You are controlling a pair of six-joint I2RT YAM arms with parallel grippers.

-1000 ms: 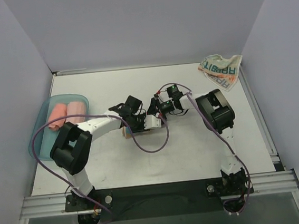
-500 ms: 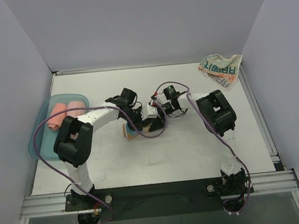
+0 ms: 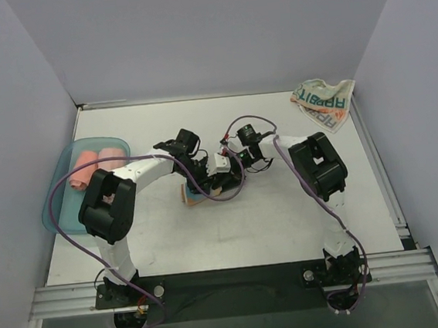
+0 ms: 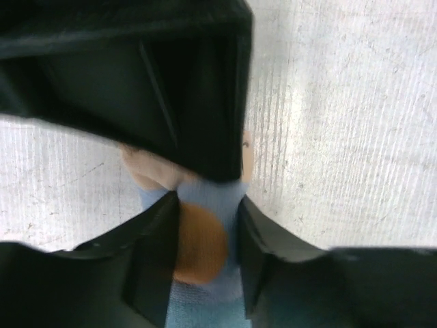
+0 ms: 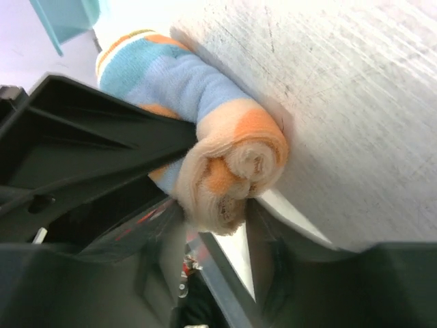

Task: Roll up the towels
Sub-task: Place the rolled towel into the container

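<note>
The striped towel [image 3: 193,197] lies rolled near the middle of the table [image 3: 286,212], just left of the centre of the top view, mostly covered by the two claws that meet over it. From the right wrist its near end [image 5: 232,157] shows as a tight spiral of peach and orange cloth, with blue and orange bands running back along the roll toward the upper left of that frame. The roll rests on the white tabletop.

The left gripper [image 4: 205,212] pinches the roll. Its black fingers [image 4: 147,260] stand on either side of the cloth, and a blue band with an orange dot [image 4: 198,242] fills the gap between them. The right gripper [image 5: 218,212] grips the spiral end, whose lower edge is wedged between its dark fingers [image 5: 280,260]. The black body of the other claw lies just beside it, across the left of that frame.

At the left edge of the top view a teal tray [image 3: 56,203] holds two pink rolled towels [image 3: 83,168] [image 3: 110,156] side by side, well apart from the claws. In the upper right corner of the table the RABBIT towel [image 3: 323,101] lies crumpled and unrolled, its lettering facing up.
</note>
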